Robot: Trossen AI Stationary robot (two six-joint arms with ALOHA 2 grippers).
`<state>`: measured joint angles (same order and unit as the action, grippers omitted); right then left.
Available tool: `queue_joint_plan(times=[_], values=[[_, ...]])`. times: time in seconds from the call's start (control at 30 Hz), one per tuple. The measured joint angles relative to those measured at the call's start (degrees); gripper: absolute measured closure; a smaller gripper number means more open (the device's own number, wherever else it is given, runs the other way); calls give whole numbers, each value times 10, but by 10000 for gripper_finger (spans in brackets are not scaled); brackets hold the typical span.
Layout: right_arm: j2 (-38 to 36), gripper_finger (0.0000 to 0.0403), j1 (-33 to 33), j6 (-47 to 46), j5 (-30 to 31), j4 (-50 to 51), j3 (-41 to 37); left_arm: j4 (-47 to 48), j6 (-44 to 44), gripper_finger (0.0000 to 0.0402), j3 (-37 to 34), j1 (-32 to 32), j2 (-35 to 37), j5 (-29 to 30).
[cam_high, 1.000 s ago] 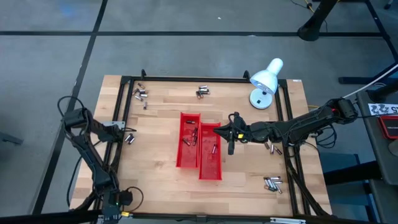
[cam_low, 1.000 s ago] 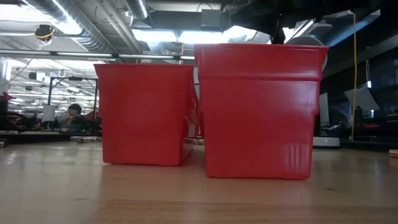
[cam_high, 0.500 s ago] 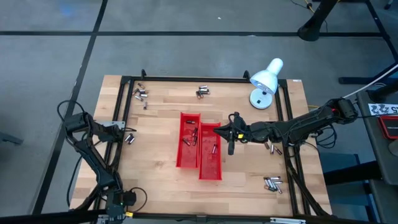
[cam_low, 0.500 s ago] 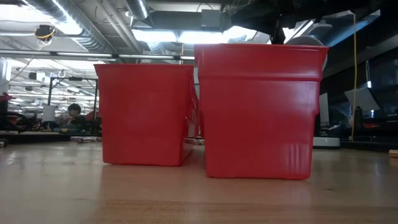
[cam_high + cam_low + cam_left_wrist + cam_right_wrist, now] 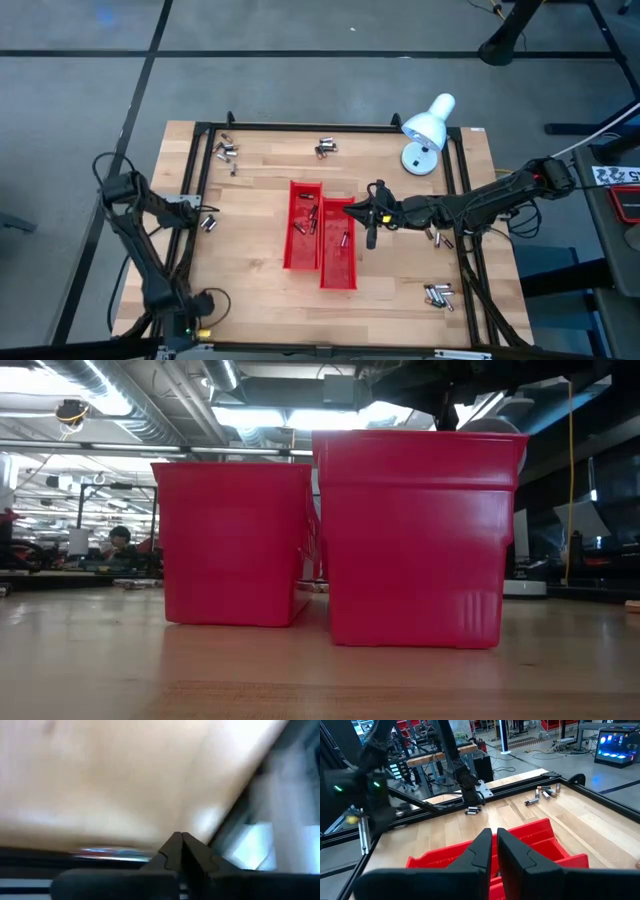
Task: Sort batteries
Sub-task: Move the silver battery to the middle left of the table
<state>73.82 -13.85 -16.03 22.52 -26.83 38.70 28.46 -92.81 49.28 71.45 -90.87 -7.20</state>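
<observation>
1. Two red trays sit side by side in the middle of the desk (image 5: 260, 300): the left tray (image 5: 304, 226) and the right tray (image 5: 338, 243), which sits a bit nearer the front edge
2. Both trays have a few batteries inside; some show in the left tray (image 5: 306, 222) and one in the right tray (image 5: 345, 238)
3. More batteries lie in little piles away from the trays: one pile (image 5: 226, 152) far off by the back left corner, one pile (image 5: 325, 148) behind the trays by the back rail, a pair (image 5: 208, 222) to the left of the trays, a pile (image 5: 437, 294) to the right of the trays near the front, and a few (image 5: 436, 236) to the right of the trays beside the right arm
4. The right end effector (image 5: 371, 222) hangs just at the right edge of the right tray, with its two fingers (image 5: 481, 851) almost touching and nothing between them
5. The left end effector (image 5: 192, 203) waits to the left of the trays, at the front left corner by the front rail; its fingers (image 5: 172, 851) are pressed together with nothing in them
6. A white lamp (image 5: 428, 130) stands behind the trays, toward the back right
</observation>
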Motion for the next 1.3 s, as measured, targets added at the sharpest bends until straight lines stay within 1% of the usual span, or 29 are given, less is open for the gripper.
queue_joint_plan(times=[0.03, 0.07, 0.1, 0.13, 0.17, 0.2, 0.27, 0.33, 0.43, 0.5, 0.6, 0.7, 0.83, 0.97, 1.03, 1.13, 1.17, 1.3], values=[[0, 372, 0, 0, 0, 0, 0, -14, -1, 401, 4, 2, 18, 18], [0, 372, 0, 0, 1, 0, 0, 17, 16, 401, 11, 4, 29, 35], [0, 372, 0, 0, 4, -1, 0, 83, 18, 401, 10, 3, 41, 46], [0, 372, 0, 0, 5, -1, 0, 124, -2, 401, 5, 0, 47, 44], [0, 372, 0, 0, 7, -2, 1, 141, -12, 401, 2, 1, 45, 49], [0, 372, -1, 0, 9, -1, 1, 133, -3, 401, 6, 3, 40, 60], [0, 372, 1, -1, 10, -1, 1, 152, -9, 401, 19, 1, 59, 74], [2, 372, -4, 0, 17, -2, 0, 157, -2, 401, 23, -2, 61, 95], [5, 372, -1, -1, 21, 1, 1, 177, -7, 401, 18, -4, 66, 102], [5, 372, 1, -1, 20, 0, 0, 162, 0, 401, 22, -6, 65, 93], [9, 372, 0, -1, 23, -1, 0, 187, 2, 401, 19, -8, 63, 82], [10, 372, 0, 0, 24, -1, 0, 188, 7, 401, 20, -14, 64, 78], [10, 372, 0, -1, 24, -2, 0, 187, 11, 397, 20, -27, 64, 53], [10, 372, 0, 0, 24, -1, 0, 188, 17, 369, 20, -37, 64, 0], [10, 372, 0, 0, 24, -2, 0, 190, 18, 347, 20, -37, 64, -6], [10, 372, 0, 0, 24, -1, 0, 191, -14, 312, 10, -38, 64, -6], [10, 372, 0, 0, 24, -1, 0, 189, -40, 301, 6, -38, 64, -4], [10, 372, 0, 0, 24, 0, 0, 183, -199, 270, -24, -54, 64, 1]])
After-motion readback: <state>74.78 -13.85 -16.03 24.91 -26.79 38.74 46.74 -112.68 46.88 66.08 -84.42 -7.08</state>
